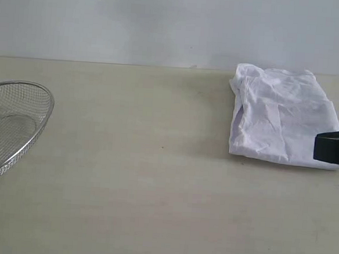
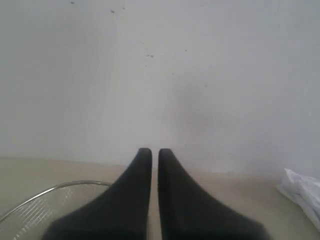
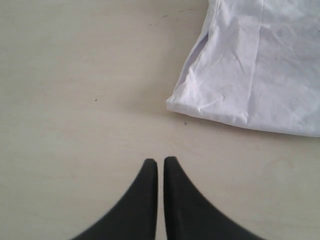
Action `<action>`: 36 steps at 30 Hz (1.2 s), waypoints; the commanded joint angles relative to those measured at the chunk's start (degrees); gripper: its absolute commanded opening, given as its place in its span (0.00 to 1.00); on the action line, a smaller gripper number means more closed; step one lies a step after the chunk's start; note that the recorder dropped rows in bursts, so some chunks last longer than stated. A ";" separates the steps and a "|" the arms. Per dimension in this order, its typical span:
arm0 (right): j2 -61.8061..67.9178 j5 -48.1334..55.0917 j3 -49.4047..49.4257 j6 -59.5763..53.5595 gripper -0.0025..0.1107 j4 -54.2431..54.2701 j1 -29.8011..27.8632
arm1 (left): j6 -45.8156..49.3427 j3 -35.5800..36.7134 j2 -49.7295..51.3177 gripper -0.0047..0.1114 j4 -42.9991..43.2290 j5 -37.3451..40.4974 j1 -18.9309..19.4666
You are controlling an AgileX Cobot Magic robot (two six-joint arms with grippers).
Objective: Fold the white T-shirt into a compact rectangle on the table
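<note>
On the far right of the bench (image 1: 154,178) lies the white T-shirt (image 1: 283,117), folded into a compact, somewhat wrinkled rectangle. No sleeve or hem sticks out, so the folding itself seems finished. The step in hand looks like the last one: to leave the shirt and take the arms away. The next move probably calls only for a clean retreat of the right arm, without catching the near right corner of the cloth. The right jaws are closed and empty, near the shirt's near edge but apart from it. The left jaws are closed too and hold nothing. Far to the left, well apart from the shirt, stands a wire basket (image 1: 9,124).

The exterior view shows the whole rectangle, but it shows the right jaws only as a dark shape at its right margin. The right wrist view shows clearly the layered fold at one corner and the bare bench between cloth and jaws. The left wrist view gives mostly the pale wall (image 2: 150,75), with the basket and a bit of shirt at its margins.
</note>
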 commanded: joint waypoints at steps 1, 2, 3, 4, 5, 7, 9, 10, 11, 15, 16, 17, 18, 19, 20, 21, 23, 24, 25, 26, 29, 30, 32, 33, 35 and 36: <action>-0.30 -0.53 0.10 -0.13 0.02 0.02 0.10 | -0.75 0.59 -2.00 0.08 -0.60 3.28 5.30; -0.30 -0.53 0.10 -0.13 0.02 0.02 0.10 | -0.75 0.59 -2.00 0.08 -0.33 4.76 6.37; -0.30 -0.26 0.10 -0.13 0.02 0.02 0.10 | -0.90 0.59 -2.00 0.08 -0.44 6.13 7.20; -0.30 -0.54 0.10 -0.13 0.02 0.02 0.10 | -1.01 0.59 -2.00 0.08 -0.34 7.79 7.89; -0.30 -0.66 0.10 -0.13 0.02 0.02 0.10 | -1.01 0.59 -2.00 0.08 -0.34 9.93 8.61; -0.30 -0.66 0.10 -0.13 0.02 0.02 0.10 | -1.01 0.59 -2.00 0.08 -0.34 14.19 10.04; -0.30 -0.66 0.10 -0.13 0.02 0.02 0.10 | -0.91 0.59 -2.00 0.08 0.36 19.17 10.91; -0.30 -0.66 0.10 -0.13 0.02 0.02 0.10 | -0.91 0.59 -2.00 0.08 0.97 20.85 10.91; -0.30 -0.66 0.10 -0.13 0.02 0.02 0.10 | -0.91 0.59 -2.00 0.08 1.60 22.60 10.91; -0.30 -0.76 0.10 -0.13 0.02 0.02 0.10 | -0.91 0.59 -2.00 0.08 2.25 23.59 10.91; -0.30 -0.76 0.10 -0.13 0.02 0.02 0.10 | -0.91 0.59 -2.00 0.08 2.41 23.59 10.91; -0.30 -0.76 0.10 -0.13 0.02 0.02 0.10 | -0.91 0.59 -2.00 0.08 2.41 23.59 10.91; -0.30 -0.76 0.10 -0.13 0.02 0.02 0.10 | -1.03 0.59 -2.00 0.08 2.43 23.50 10.91; -0.30 -0.76 0.10 -0.13 0.02 0.02 0.10 | -1.16 0.59 -2.00 0.08 2.21 23.14 10.91; -0.30 -0.76 0.10 -0.13 0.02 0.02 0.10 | -1.68 0.59 -2.00 0.08 2.21 22.88 10.91; -0.30 -0.76 0.10 -0.13 0.02 0.02 0.10 | -2.37 0.59 -2.00 0.08 2.21 22.32 10.91; -0.30 -0.76 0.10 -0.13 0.02 0.02 0.10 | -2.48 0.59 -2.00 0.08 2.49 21.95 10.91; -0.30 -0.76 0.10 -0.13 0.02 0.02 0.10 | -3.37 0.59 -2.00 0.08 3.71 21.76 10.91; -0.30 -0.76 0.10 -0.13 0.02 0.02 0.10 | -6.67 0.59 -2.00 0.08 7.43 21.76 10.91; -0.30 -0.76 0.10 -0.13 0.02 0.02 0.10 | -12.32 0.59 -2.00 0.08 11.41 21.76 10.91; -0.30 -0.76 0.10 -0.13 0.02 0.02 0.10 | -26.66 0.59 -2.00 0.08 24.81 21.88 10.91; -0.30 -0.76 0.10 -0.13 0.02 0.02 0.10 | -27.41 0.59 -2.00 0.08 25.72 21.88 10.91; -0.30 -0.76 0.10 -0.13 0.02 0.02 0.10 | -27.41 0.59 -2.00 0.08 25.72 21.88 10.91; -0.30 -0.76 0.10 -0.13 0.02 0.02 0.10 | -27.41 0.59 -2.00 0.08 25.72 21.88 10.91; -0.30 -0.76 0.10 -0.13 0.02 0.02 0.10 | -27.52 0.59 -2.00 0.08 24.94 21.88 10.91; -0.30 -0.76 0.10 -0.13 0.02 0.02 0.10 | -27.52 0.59 -2.00 0.08 24.94 21.88 10.91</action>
